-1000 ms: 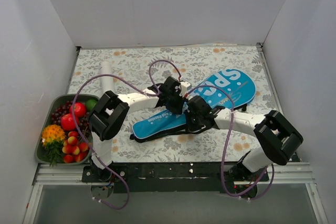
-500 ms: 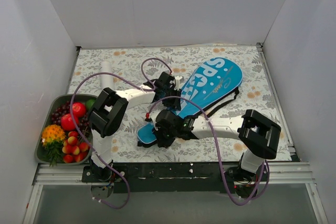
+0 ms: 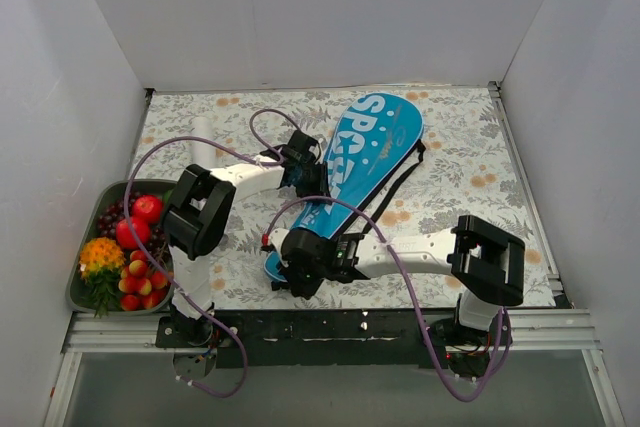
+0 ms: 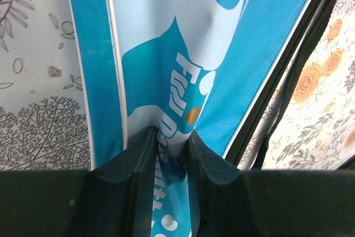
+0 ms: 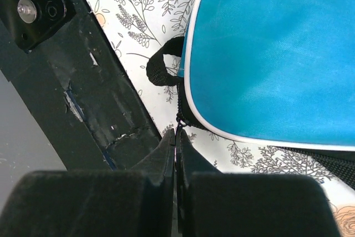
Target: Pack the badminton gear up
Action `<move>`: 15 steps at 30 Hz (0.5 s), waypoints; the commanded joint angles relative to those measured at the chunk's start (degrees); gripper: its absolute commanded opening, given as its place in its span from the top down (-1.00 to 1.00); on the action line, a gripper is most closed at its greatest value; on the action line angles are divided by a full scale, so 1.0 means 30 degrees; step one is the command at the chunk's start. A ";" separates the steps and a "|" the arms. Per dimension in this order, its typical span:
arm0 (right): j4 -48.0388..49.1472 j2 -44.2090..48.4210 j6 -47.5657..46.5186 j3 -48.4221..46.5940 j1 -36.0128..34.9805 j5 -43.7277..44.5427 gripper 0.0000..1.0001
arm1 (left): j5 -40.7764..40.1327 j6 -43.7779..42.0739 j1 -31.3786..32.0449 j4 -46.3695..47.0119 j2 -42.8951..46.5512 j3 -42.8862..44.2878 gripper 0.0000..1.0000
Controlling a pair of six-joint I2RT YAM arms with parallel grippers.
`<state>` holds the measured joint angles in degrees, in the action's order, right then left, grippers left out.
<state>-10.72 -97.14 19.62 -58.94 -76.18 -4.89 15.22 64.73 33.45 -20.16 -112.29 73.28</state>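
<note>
Right wrist view: my right gripper [image 5: 176, 136] has its fingers pressed flat together, and a thin dark tab runs from the seam into the tips. I take it for the zip pull [image 5: 178, 116]. It sits at the narrow handle end of the blue cover [image 5: 266, 48], just below the black carry loop [image 5: 161, 67] and close to the table's dark front rail [image 5: 94, 92].

Left wrist view: my left gripper [image 4: 168, 142] is nearly closed and pinches a raised fold of the cover's fabric. The black zip track [image 4: 288, 65] runs along the edge beside it.

Top view: the cover lies diagonally on the floral table [image 3: 470, 147], head end far, narrow end near. The left pinch is about mid-length on its left edge. The shoulder strap [image 3: 402, 182] trails on the right side. The white tube [image 3: 203, 135] stands well apart at far left, beyond the fruit tray [image 3: 122, 185]. No rackets or shuttlecocks are visible.

Judgement: the step is running the zip. Draw the pull along the seam line, low and parallel to the table. Use the left pinch as an anchor so the fabric stays taut ahead of the slider. Watch that the loop and strap do not feed into the teeth. If the tab slips, re-grip it rather than drag the whole cover.
</note>
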 commanded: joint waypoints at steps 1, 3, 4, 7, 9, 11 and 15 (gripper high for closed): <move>0.1813 0.0243 0.2363 -0.0774 -0.1909 -0.2389 0.97 | -0.4810 0.1507 -0.1335 -0.0077 -0.0657 -0.0635 0.94; 0.2020 0.0068 0.3505 -0.0978 -0.2318 -0.1393 0.97 | -0.4840 0.2237 -0.1482 0.0332 -0.0422 -0.1189 0.95; 0.1905 -0.0049 0.3945 -0.1095 -0.2437 -0.0925 0.97 | -0.4840 0.2532 -0.1570 0.0537 -0.0335 -0.1367 0.95; 0.1640 -0.0080 0.6345 -0.1097 -0.2701 0.1505 0.97 | -0.4811 0.3412 -0.1716 0.1182 0.0105 -0.2275 0.97; 0.1262 0.0066 0.8797 -0.0660 -0.2760 0.3643 0.97 | -0.4840 0.3793 -0.1746 0.1504 0.0455 -0.2568 0.98; 0.1231 0.0183 0.9892 -0.0394 -0.2818 0.5017 0.97 | -0.4811 0.4262 -0.1805 0.1797 0.0749 -0.3008 0.99; -0.0055 0.0476 1.1768 -0.0744 -0.3403 0.7454 0.97 | -0.4840 0.4732 -0.1951 0.1975 0.1277 -0.3302 0.99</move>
<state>-10.76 -97.71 44.40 -59.16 -82.76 13.30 13.67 75.64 30.37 -14.90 -107.81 65.89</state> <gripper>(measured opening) 0.020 0.216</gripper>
